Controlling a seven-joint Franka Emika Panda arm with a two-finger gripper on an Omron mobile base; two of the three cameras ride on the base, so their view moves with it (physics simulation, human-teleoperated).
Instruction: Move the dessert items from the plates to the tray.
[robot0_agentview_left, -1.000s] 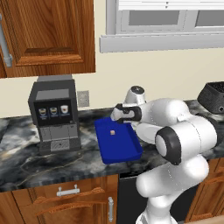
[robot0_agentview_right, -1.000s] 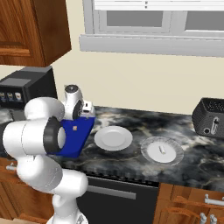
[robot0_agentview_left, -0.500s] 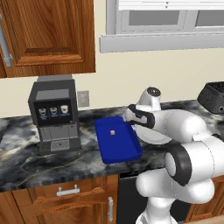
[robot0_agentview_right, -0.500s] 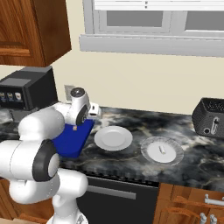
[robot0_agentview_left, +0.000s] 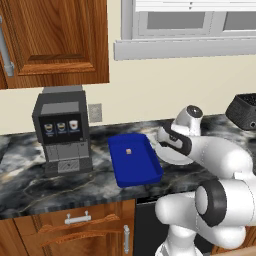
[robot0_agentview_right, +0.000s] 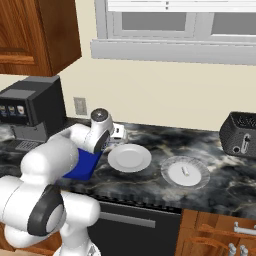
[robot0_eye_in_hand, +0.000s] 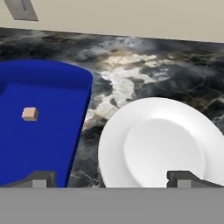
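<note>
Tan cube (robot0_eye_in_hand: 29, 114) lies in blue tray (robot0_agentview_left: 136, 172) – one dessert item delivered. White stick (robot0_agentview_right: 185, 171) sits on grey rimmed plate (robot0_agentview_right: 172, 181), far right on tabletop (robot0_agentview_right: 210, 150). White plate (robot0_eye_in_hand: 144, 135) bare. Hand (robot0_eye_in_hand: 111, 179) hovers between tray and white plate, jaws apart, holding nothing. Step in hand, as judged: cross to grey plate – carry hand high over white plate, line jaws across stick's short side, descend straight, close gently so it doesn't skid

Item count: one blue tray (robot0_agentview_left: 134, 161); two plates, white plate (robot0_agentview_right: 129, 158) and grey plate (robot0_agentview_right: 185, 172); two dessert pieces, tan cube (robot0_eye_in_hand: 29, 114) and white stick (robot0_agentview_right: 185, 171); one coffee machine (robot0_agentview_left: 62, 130); one toaster (robot0_agentview_right: 241, 135).
</note>
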